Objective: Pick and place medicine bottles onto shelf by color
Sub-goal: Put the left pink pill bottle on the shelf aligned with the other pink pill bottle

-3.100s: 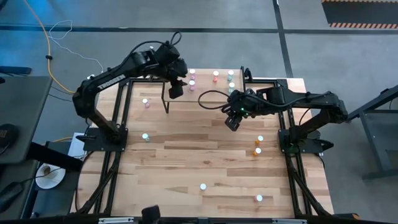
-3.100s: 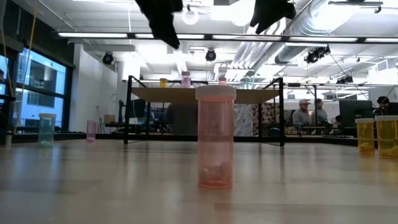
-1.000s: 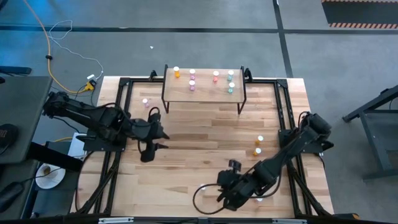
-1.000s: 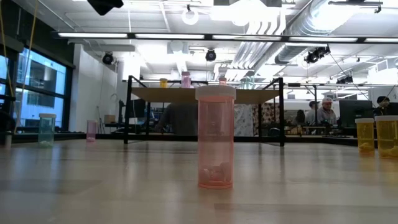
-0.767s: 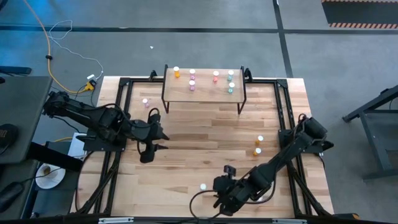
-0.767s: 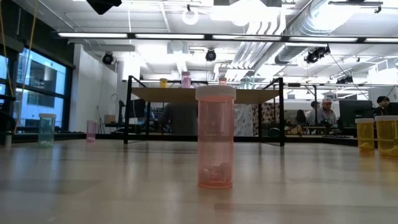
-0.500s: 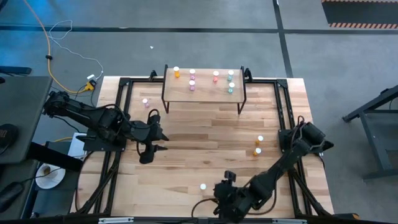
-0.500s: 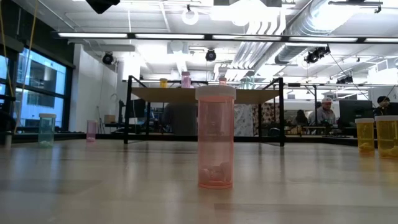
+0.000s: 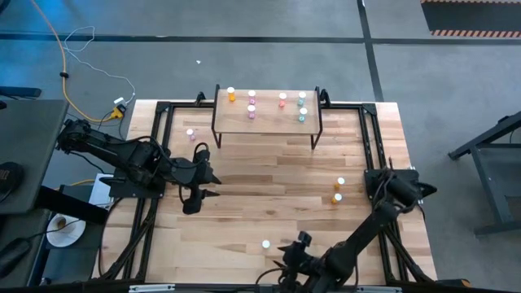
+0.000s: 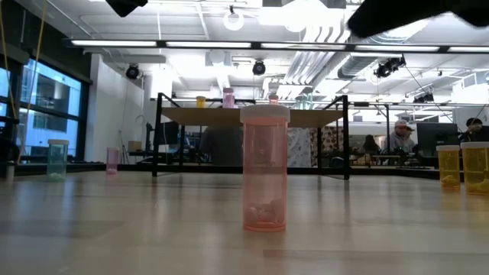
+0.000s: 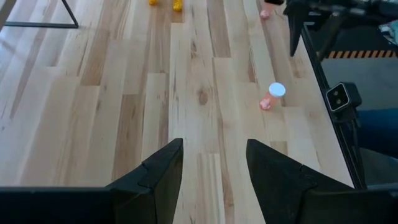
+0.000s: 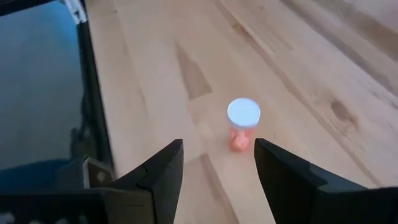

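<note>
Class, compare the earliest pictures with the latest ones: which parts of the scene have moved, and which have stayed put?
The right gripper left the shelf and swept to the table's near edge, now open over a pink bottle. The left gripper dropped back from the shelf to the table's left side, open and empty; it has held there for the last second. An orange bottle still stands on the shelf, and the bottle at mid-left is still there. The other bottles are unchanged.

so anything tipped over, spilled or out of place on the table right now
Nothing stands out. The bottles on the shelf and on the table all stand upright with caps on, including the pink bottle ahead of the open right gripper.
</note>
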Controlling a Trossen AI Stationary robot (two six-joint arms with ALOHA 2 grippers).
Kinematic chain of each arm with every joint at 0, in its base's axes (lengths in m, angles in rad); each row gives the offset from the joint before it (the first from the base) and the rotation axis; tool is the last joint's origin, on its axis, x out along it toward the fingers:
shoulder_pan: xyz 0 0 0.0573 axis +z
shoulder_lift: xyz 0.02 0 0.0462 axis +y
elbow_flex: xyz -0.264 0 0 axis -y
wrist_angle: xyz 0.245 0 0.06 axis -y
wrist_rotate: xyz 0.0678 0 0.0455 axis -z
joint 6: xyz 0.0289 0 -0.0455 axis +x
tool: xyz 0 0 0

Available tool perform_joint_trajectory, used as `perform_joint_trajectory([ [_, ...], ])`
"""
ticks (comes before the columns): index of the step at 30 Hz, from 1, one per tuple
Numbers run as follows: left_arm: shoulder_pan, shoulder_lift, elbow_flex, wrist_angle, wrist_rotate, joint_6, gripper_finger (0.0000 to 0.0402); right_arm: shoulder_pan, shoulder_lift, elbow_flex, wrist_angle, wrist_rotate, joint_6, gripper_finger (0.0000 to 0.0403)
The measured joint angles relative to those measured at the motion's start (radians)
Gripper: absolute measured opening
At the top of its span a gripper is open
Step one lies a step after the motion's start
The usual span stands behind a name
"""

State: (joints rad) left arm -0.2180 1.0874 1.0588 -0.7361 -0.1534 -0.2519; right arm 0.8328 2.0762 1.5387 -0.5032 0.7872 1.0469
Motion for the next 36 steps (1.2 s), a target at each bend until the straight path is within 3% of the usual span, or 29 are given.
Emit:
perform_joint_trajectory([
  [14,0.0,0.0,0.0,0.0,0.001,0.001,0.0168,0.03,0.164,0.001,0.143,0.218,-0.026,0.019],
  [23,0.0,0.0,0.0,0.0,0.001,0.001,0.0168,0.03,0.195,0.001,0.159,0.323,-0.016,0.019],
  [36,0.0,0.0,0.0,0.0,0.001,0.001,0.0168,-0.019,0.235,0.001,0.201,0.309,-0.018,0.019],
])
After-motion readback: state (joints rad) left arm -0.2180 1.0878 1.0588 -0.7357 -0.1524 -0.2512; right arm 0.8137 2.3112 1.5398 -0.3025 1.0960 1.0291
